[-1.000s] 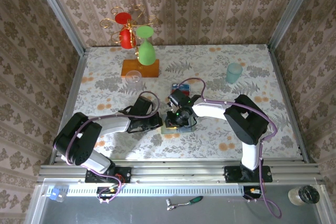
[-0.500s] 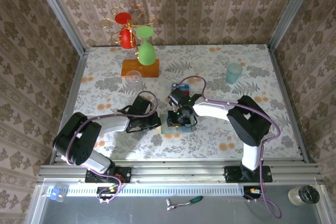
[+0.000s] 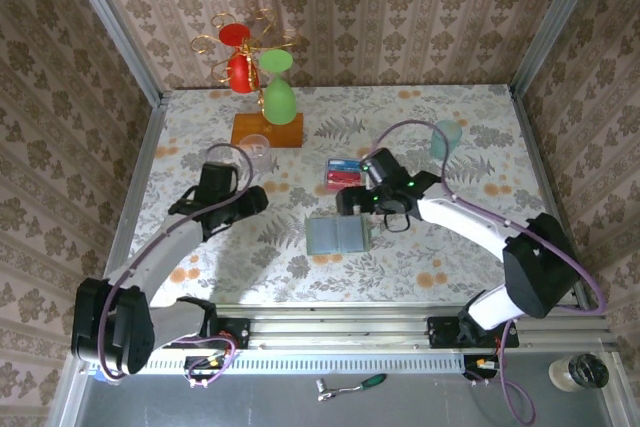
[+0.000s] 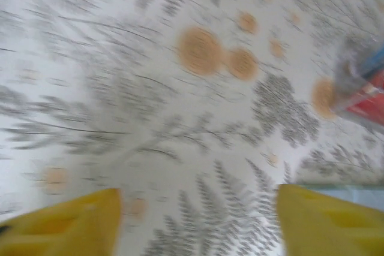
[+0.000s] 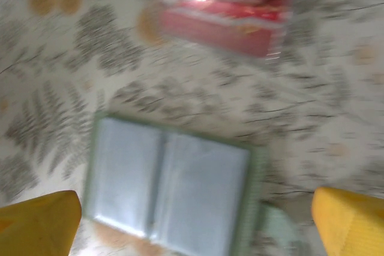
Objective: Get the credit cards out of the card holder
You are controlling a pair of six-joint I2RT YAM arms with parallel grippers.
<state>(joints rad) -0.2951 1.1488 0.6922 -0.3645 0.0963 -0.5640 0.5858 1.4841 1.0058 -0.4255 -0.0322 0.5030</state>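
Observation:
The card holder point(image 3: 338, 235) lies open and flat on the table, its grey-green pockets facing up; the right wrist view shows it just below the jaws point(image 5: 171, 190). Red and blue credit cards point(image 3: 343, 173) rest in a small clear tray behind it, seen blurred from the right wrist point(image 5: 223, 13) and at the right edge of the left wrist view point(image 4: 367, 91). My left gripper point(image 3: 252, 201) hovers left of the holder, open and empty point(image 4: 198, 226). My right gripper point(image 3: 347, 203) hangs open between tray and holder, nothing between its fingers point(image 5: 195, 226).
An orange-based stand point(image 3: 267, 129) with red and green goblets stands at the back left, a clear glass point(image 3: 256, 147) beside it. A pale teal cup point(image 3: 446, 137) is at the back right. Patterned walls close in the table.
Both grippers have opened and pulled away from the card holder. The left arm swung back to the left, the right arm up and right. The holder now lies uncovered.

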